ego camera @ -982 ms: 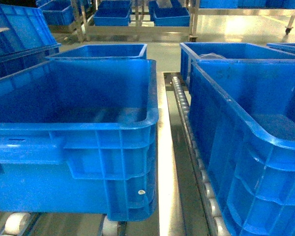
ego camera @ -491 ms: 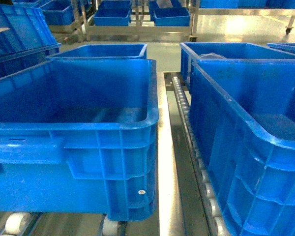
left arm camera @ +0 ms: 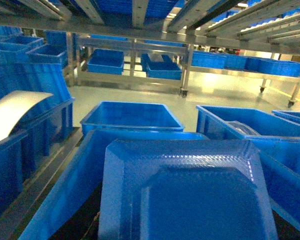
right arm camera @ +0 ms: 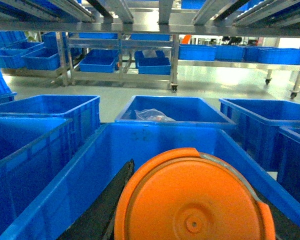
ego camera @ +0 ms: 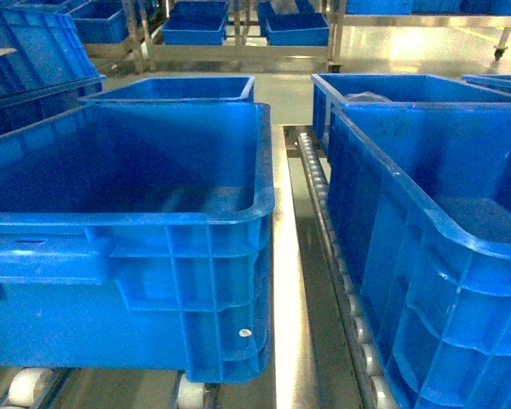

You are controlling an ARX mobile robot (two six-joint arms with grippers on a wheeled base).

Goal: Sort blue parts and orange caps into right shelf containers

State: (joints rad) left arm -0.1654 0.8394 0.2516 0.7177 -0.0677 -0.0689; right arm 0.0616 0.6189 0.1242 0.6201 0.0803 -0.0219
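An orange cap (right arm camera: 192, 197) fills the bottom of the right wrist view, close under the camera and above a large blue crate (right arm camera: 155, 137); a blue part (left arm camera: 185, 192) fills the left wrist view the same way, over another crate (left arm camera: 65, 185). Each looks carried by its arm, so I judge both pieces picked and neither yet dropped. The jaws themselves are mostly hidden behind the pieces, but both stand partly open, closed on them. From the head view neither arm shows, only the left crate (ego camera: 179, 226) and the right crate (ego camera: 426, 221) on the roller shelf (ego camera: 324, 213), and what shows of their floors looks bare. The placing seems still to come.
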